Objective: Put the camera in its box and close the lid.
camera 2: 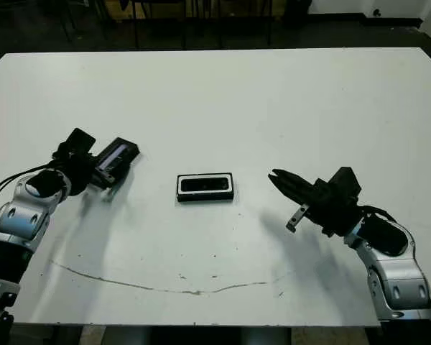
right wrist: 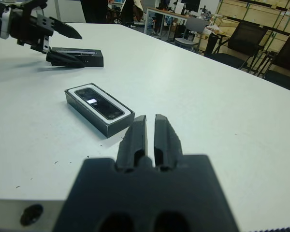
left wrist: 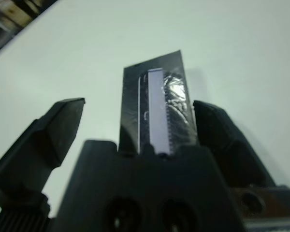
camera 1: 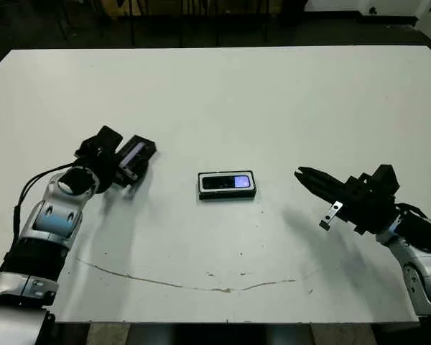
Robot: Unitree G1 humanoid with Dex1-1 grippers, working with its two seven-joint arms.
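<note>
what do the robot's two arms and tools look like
Both arms have rounded silver-grey shells with black joints. A thin black cable loops beside the left arm. Each ends in a black tool with two tapered, pointed fingers: the left tool and the right tool. A small silver bracket hangs under the right one.
</note>
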